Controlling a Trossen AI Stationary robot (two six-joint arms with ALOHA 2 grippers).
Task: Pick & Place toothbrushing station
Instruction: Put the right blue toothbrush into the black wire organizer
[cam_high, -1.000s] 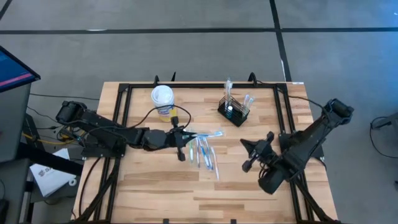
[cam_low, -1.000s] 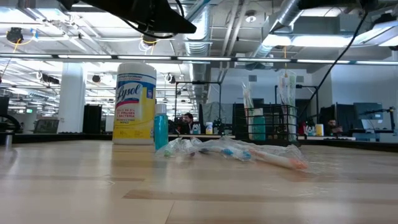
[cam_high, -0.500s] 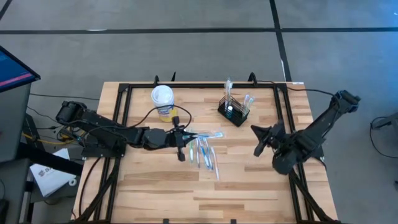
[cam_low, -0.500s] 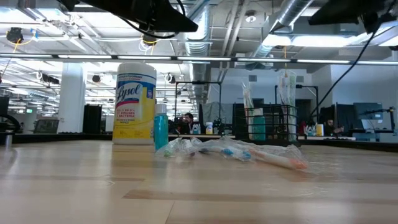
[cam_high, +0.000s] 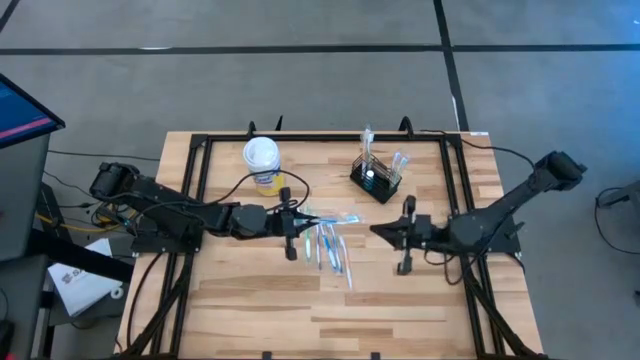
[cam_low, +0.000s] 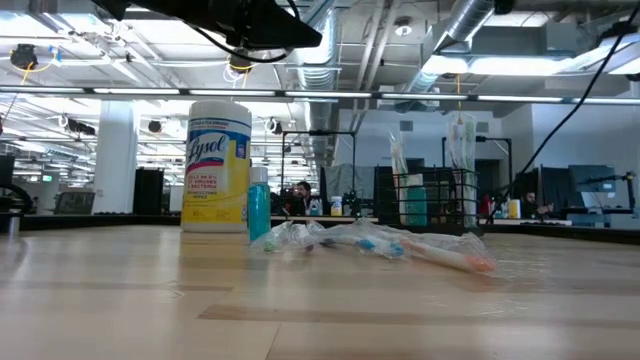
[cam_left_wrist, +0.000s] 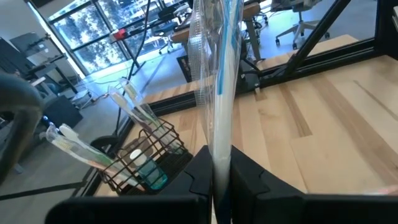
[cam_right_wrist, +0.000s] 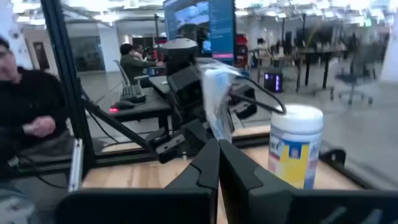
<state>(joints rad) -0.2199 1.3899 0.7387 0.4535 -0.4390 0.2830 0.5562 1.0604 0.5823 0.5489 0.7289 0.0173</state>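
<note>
Wood planks make up the pale butcher-block table, framed by black rails, and a canister and a caddy sit in its far half. Tallest on it is the yellow canister with a white lid, at the back towards the left arm's side. The small black wire-mesh rectangular caddy stands at the back near the middle, upright, with wrapped toothbrushes poking up from its compartments. A loose scatter of clear-wrapped toothbrushes lies between canister and caddy, nearer the front. The left gripper reaches in above that scatter, its fingers pinched tight on one clear-wrapped toothbrush. The right gripper hangs just in front of the caddy, apart from it, fingers pressed together on nothing.
</note>
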